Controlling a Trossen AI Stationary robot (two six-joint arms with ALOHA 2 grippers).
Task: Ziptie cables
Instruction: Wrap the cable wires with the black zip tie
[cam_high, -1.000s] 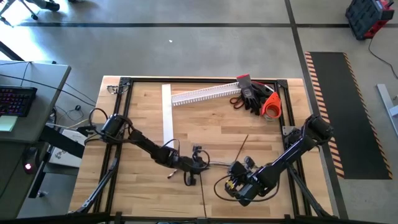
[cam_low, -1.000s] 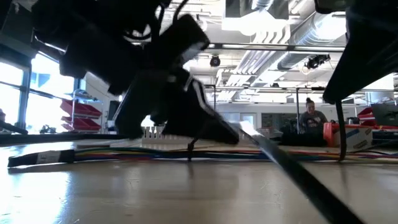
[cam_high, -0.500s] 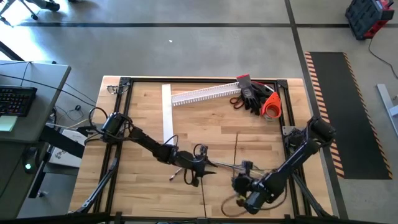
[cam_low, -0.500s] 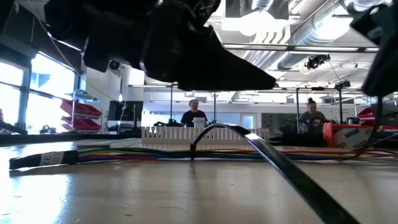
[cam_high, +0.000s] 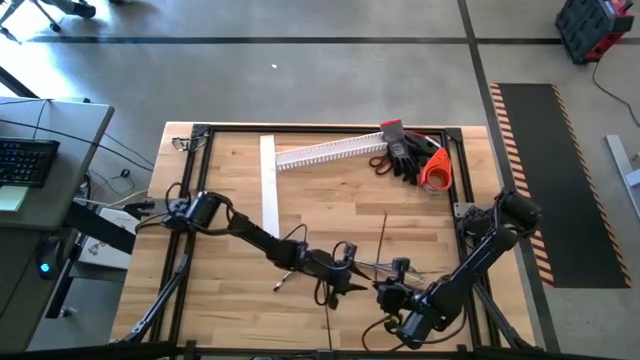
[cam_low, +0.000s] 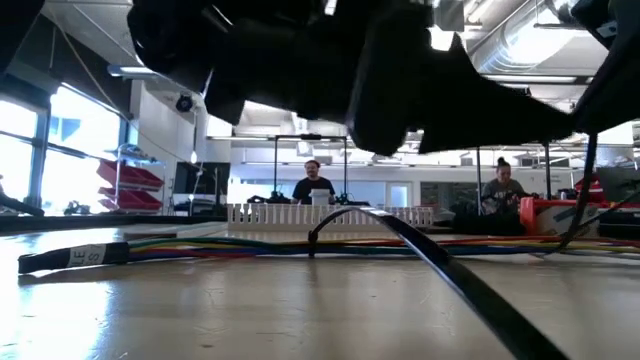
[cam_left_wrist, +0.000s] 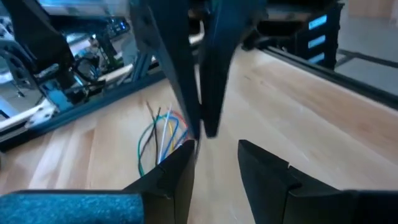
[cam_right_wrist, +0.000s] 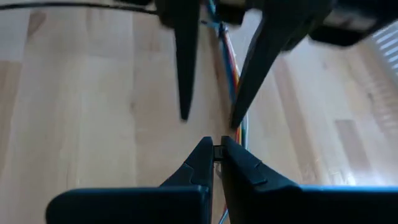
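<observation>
The cables (cam_high: 375, 267) lie across the table's near middle, a bundle of coloured wires (cam_low: 200, 245) with fanned free ends (cam_left_wrist: 163, 134). A black ziptie (cam_low: 440, 265) is looped round the bundle, and its tail (cam_high: 327, 312) runs toward the near edge. A second ziptie (cam_high: 383, 235) lies straight, farther back. My left gripper (cam_high: 350, 275) is open and nearly level, well above the bundle. My right gripper (cam_high: 393, 295) is shut above the bundle's right end. My right gripper holds its two fingertips (cam_right_wrist: 217, 151) above the cables, close to the fanned wire ends (cam_left_wrist: 180, 140). Its fingers slant down from the near right. The bundle runs leftward, flat on the table.
At the back lie a white slotted channel (cam_high: 325, 152), a flat white strip (cam_high: 267, 185), black gloves with red scissors (cam_high: 400, 155) and an orange tape roll (cam_high: 437, 172). A black frame (cam_high: 460, 190) rims the table. Two people (cam_low: 318, 185) sit in the room beyond.
My left gripper has risen and moved above the cables toward the table's right edge, closing on my right gripper, and has rolled a little. My right gripper has rolled about its own line and shifted slightly toward the near edge. The wire loop beside it has been drawn in.
</observation>
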